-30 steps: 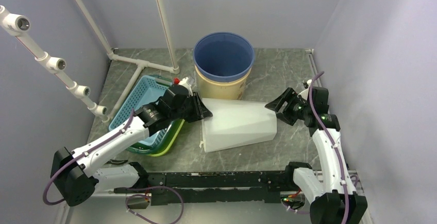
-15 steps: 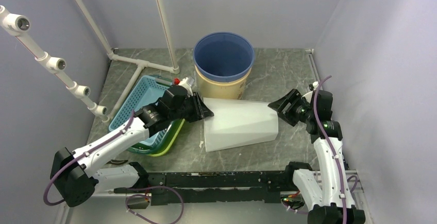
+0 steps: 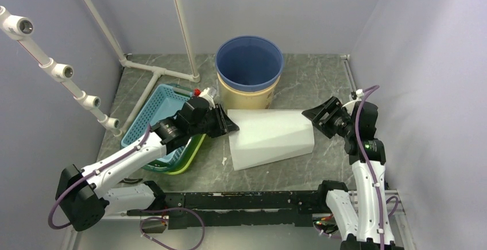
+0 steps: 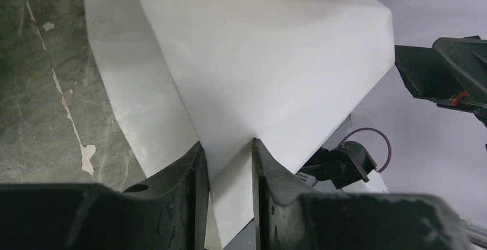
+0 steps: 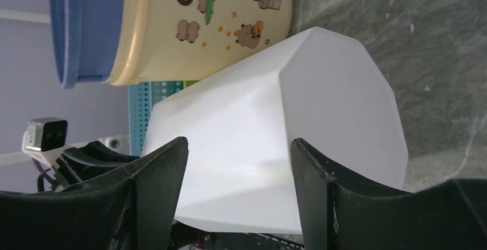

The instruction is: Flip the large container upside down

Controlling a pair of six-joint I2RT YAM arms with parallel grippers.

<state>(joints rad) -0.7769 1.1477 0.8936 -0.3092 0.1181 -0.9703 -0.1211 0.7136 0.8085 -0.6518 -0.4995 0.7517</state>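
Note:
The large container [image 3: 270, 136] is a white tapered bin lying on its side on the grey marble table [image 3: 321, 77], wide mouth to the left, narrow base to the right. My left gripper [image 3: 227, 125] is shut on the mouth's rim; in the left wrist view the white wall [image 4: 258, 60] runs down between the two fingertips of that gripper [image 4: 227, 143]. My right gripper [image 3: 320, 115] stands open just off the base end. In the right wrist view the container's flat base [image 5: 339, 100] lies beyond that gripper's [image 5: 238, 141] spread fingers.
A cream bucket with a blue rim [image 3: 248, 69] stands right behind the container, also in the right wrist view [image 5: 172, 26]. A blue basket [image 3: 158, 112] over a green tray [image 3: 192, 155] sits left, under my left arm. White pipes [image 3: 155, 72] run along the back left.
The container has slid a little to the right with the left gripper on its rim. The right gripper has risen a little and narrowed slightly.

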